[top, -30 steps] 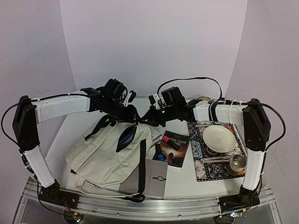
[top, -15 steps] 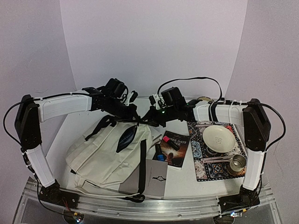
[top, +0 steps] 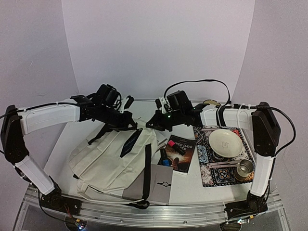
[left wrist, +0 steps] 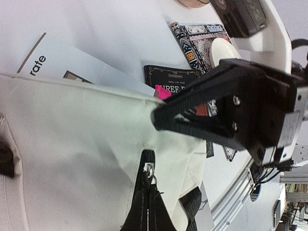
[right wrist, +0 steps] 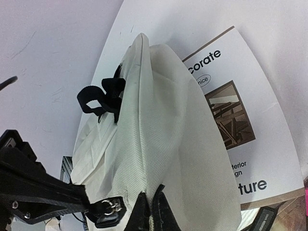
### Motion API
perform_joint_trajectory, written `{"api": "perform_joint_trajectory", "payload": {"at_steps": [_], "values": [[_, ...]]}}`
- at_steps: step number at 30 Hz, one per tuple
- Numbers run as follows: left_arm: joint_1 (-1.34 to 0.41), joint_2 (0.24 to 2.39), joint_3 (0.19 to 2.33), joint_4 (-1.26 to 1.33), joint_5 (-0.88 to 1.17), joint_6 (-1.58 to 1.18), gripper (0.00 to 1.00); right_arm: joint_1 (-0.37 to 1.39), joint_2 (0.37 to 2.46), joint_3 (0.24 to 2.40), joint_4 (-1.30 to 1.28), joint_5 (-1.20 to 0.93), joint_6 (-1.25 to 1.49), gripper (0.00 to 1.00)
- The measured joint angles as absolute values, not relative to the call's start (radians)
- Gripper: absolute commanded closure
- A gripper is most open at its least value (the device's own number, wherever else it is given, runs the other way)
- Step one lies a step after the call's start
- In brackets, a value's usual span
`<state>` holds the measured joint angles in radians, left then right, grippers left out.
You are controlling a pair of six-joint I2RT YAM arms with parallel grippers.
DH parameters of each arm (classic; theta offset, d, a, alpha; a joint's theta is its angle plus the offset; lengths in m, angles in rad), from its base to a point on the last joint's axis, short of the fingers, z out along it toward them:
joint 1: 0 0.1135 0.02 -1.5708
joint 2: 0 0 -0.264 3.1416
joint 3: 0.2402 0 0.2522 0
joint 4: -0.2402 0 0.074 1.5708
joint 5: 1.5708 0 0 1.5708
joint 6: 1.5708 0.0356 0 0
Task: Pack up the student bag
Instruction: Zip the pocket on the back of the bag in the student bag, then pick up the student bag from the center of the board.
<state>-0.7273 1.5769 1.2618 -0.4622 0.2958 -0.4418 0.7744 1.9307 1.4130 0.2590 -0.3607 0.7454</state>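
Observation:
The student bag (top: 108, 161) lies cream and flat on the left of the table, its top edge lifted between both arms. My left gripper (top: 130, 123) is shut on the bag's metal zipper pull (left wrist: 152, 172) at the end of the black zipper. In the left wrist view my left gripper (left wrist: 150, 186) rises from the bottom edge. My right gripper (top: 150, 126) is shut on a fold of the bag's fabric (right wrist: 159, 144), and in its own view the right gripper (right wrist: 155, 204) pinches that ridge. The zipper opening (top: 130, 142) shows as a dark slit.
A magazine (right wrist: 238, 115) lies under the bag's top. A dark book (top: 181, 152) and a grey notebook (top: 160, 184) lie beside the bag. On the right, a patterned placemat (top: 211, 175) carries a plate (top: 225, 142), a metal cup (top: 245, 168) and cutlery (top: 222, 164).
My left gripper has shut on the zipper pull and the left arm has swung out to the left. The zipper slit looks narrower. The right arm has stayed put.

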Motion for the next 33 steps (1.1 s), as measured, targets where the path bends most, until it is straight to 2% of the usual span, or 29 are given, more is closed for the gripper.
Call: {"api": "perform_joint_trajectory", "payload": {"at_steps": [13,23,24,29,33], "values": [[-0.728,1.294,0.923,-0.441,0.320,-0.490,1.00,0.733,1.922,1.411,0.256,-0.333,0.774,1.00],[-0.730,1.060,0.771,-0.503,0.157,-0.598,0.99,0.724,1.924,1.426,0.254,-0.361,0.792,1.00],[-0.730,1.053,0.770,-0.507,0.149,-0.602,0.94,0.725,1.926,1.432,0.255,-0.366,0.795,1.00],[-0.730,1.048,0.773,-0.575,0.106,-0.580,0.51,0.718,1.936,1.449,0.252,-0.357,0.808,1.00],[-0.730,1.026,0.773,-0.612,0.093,-0.551,0.27,0.709,1.953,1.463,0.252,-0.349,0.814,1.00]]}}
